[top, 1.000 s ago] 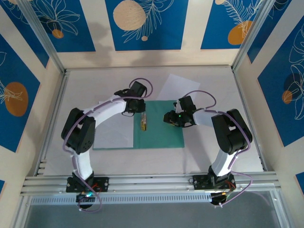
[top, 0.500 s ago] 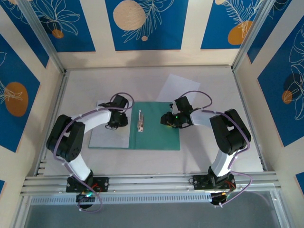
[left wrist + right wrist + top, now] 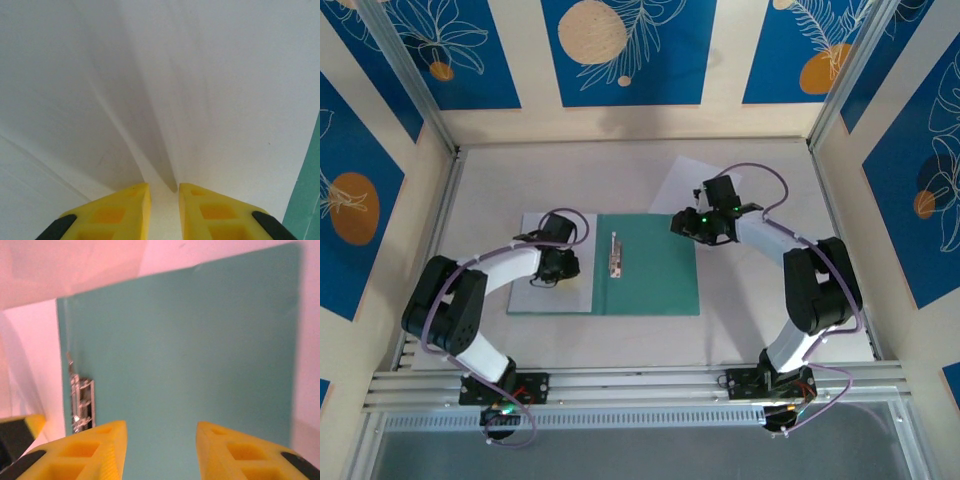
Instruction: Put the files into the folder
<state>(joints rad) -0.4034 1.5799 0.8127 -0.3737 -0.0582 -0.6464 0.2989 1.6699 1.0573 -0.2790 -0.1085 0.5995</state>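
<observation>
The teal folder (image 3: 650, 270) lies open and flat in the middle of the table, its metal clip (image 3: 614, 255) near the spine. One white file (image 3: 535, 290) covers the folder's left half. My left gripper (image 3: 558, 268) is down on this sheet. In the left wrist view its yellow fingers (image 3: 130, 205) stand close together, and a raised ridge of the file (image 3: 225, 75) runs into the left gripper (image 3: 164, 186). My right gripper (image 3: 685, 222) hovers open over the folder's far right corner, with the bare folder (image 3: 190, 340) and the clip (image 3: 80, 400) below the right gripper (image 3: 160, 424). A second file (image 3: 675, 185) lies behind the folder.
Patterned blue and cream walls (image 3: 620, 60) close in the table at the back and both sides. A metal rail (image 3: 640, 385) runs along the near edge where the arm bases are bolted. Bare tabletop (image 3: 780, 320) lies to the right of the folder.
My left gripper has slid left and nearer, from the folder's spine onto the left sheet. The folder has shifted slightly left. My right gripper has moved back to the folder's far right corner.
</observation>
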